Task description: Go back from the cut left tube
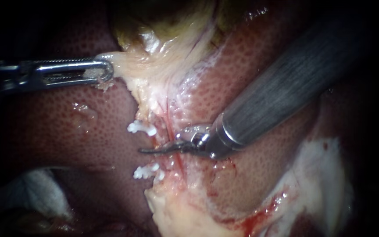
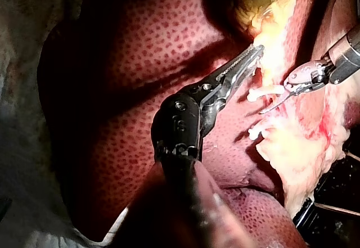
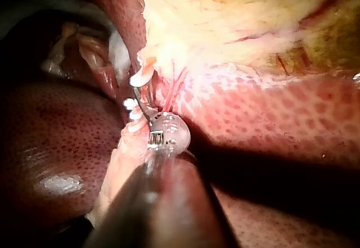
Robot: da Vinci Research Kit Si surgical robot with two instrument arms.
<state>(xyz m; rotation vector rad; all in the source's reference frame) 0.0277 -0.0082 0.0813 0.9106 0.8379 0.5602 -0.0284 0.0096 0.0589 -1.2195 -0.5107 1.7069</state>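
Note:
Two white clips (image 1: 142, 127) (image 1: 148, 172) sit on the left tube at the edge of the pale tissue. The thin dark blades of my right instrument (image 1: 148, 150) lie together in the gap between these clips, holding nothing. Its thick shaft (image 1: 286, 87) comes in from the upper right. A thin red strand (image 1: 178, 162) runs just right of the clips, under the blades. My left instrument (image 1: 104, 70) is shut on pale gallbladder tissue (image 1: 154, 66) and holds it taut to the left. In the left wrist view, the blades of my right instrument (image 2: 267, 108) lie between the clips (image 2: 261, 94).
Dark red liver (image 1: 66, 127) lies on both sides of the pale strip. The yellow-green gallbladder (image 1: 163, 26) is at the top. White gauze (image 1: 36, 188) shows at the lower left, and a little blood (image 1: 259, 215) lies at the lower right.

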